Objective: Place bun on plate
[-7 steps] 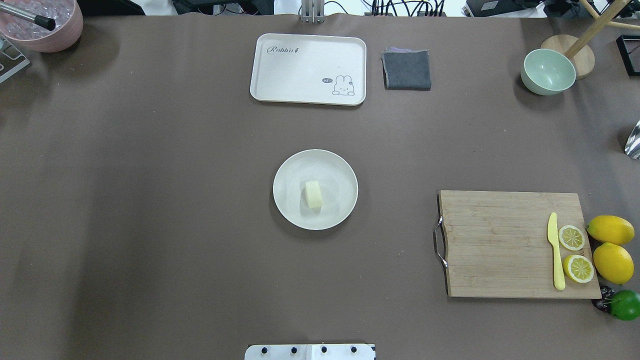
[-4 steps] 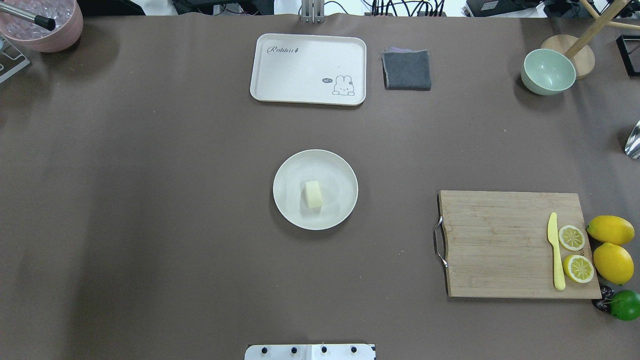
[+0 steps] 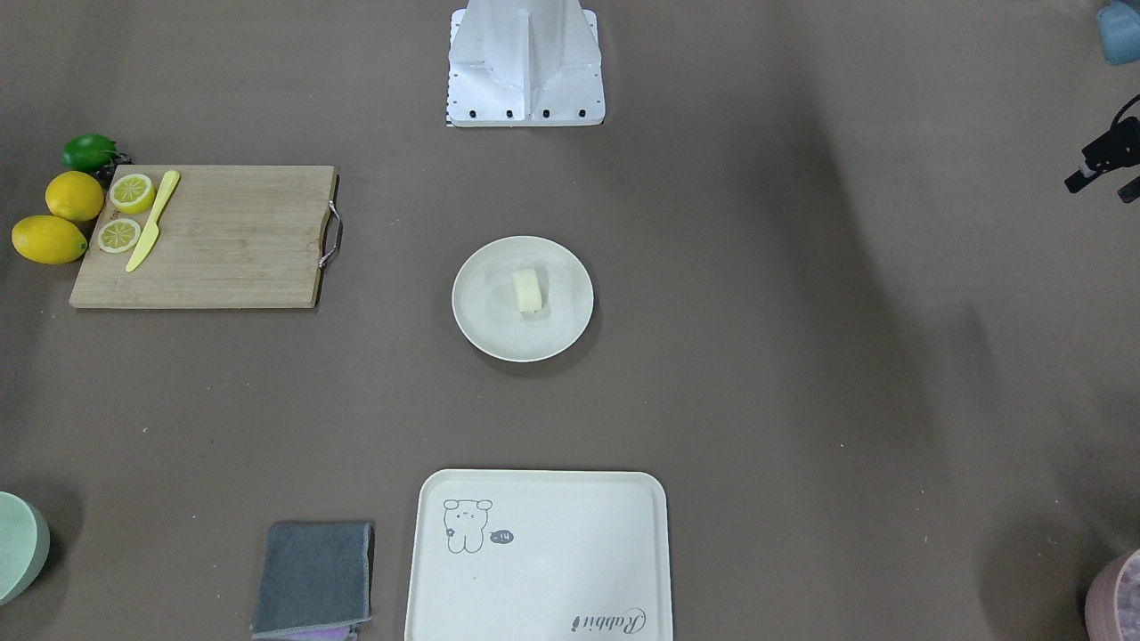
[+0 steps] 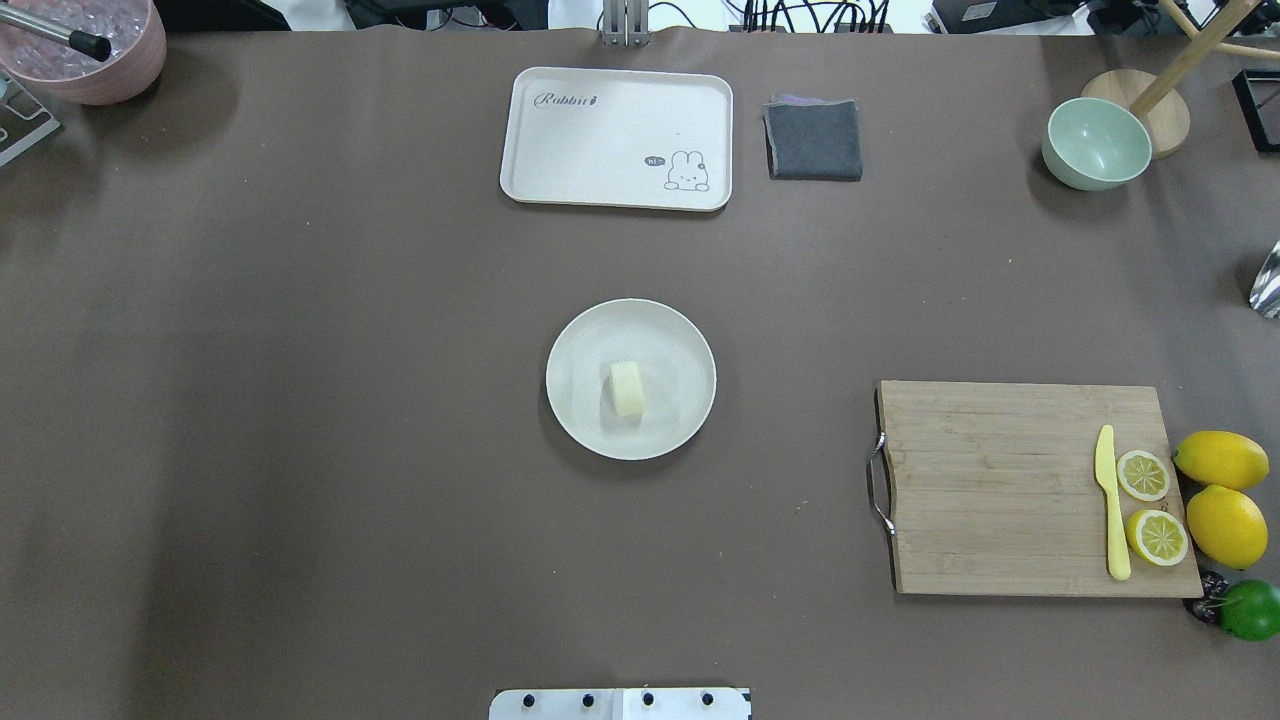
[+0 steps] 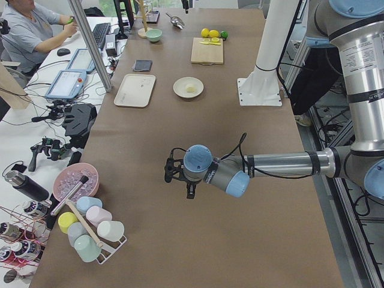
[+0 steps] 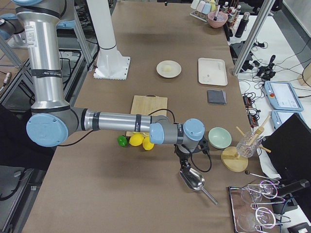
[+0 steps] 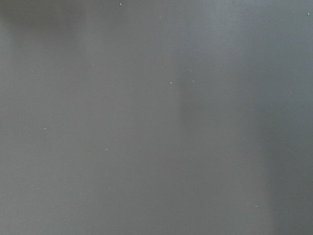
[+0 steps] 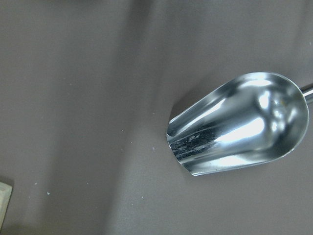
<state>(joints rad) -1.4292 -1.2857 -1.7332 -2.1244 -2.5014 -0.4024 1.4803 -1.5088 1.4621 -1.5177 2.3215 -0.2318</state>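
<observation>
The pale cream bun (image 4: 626,388) lies on its own near the middle of the round off-white plate (image 4: 672,345) at the table's centre, also seen as the bun (image 3: 527,291) on the plate (image 3: 485,303). No gripper is near it. My left gripper (image 5: 175,174) hovers far off by the table's left end, with a dark part of it at the edge (image 3: 1103,167); it is open. My right gripper (image 6: 186,158) hangs over a metal scoop (image 8: 239,122) at the right end; it is open.
A cream tray (image 4: 616,138) and a grey cloth (image 4: 814,140) lie beyond the plate. A green bowl (image 4: 1096,143) stands far right. A cutting board (image 4: 1000,490) carries a yellow knife and lemon halves, with lemons and a lime beside it. A pink bowl (image 4: 85,55) sits far left.
</observation>
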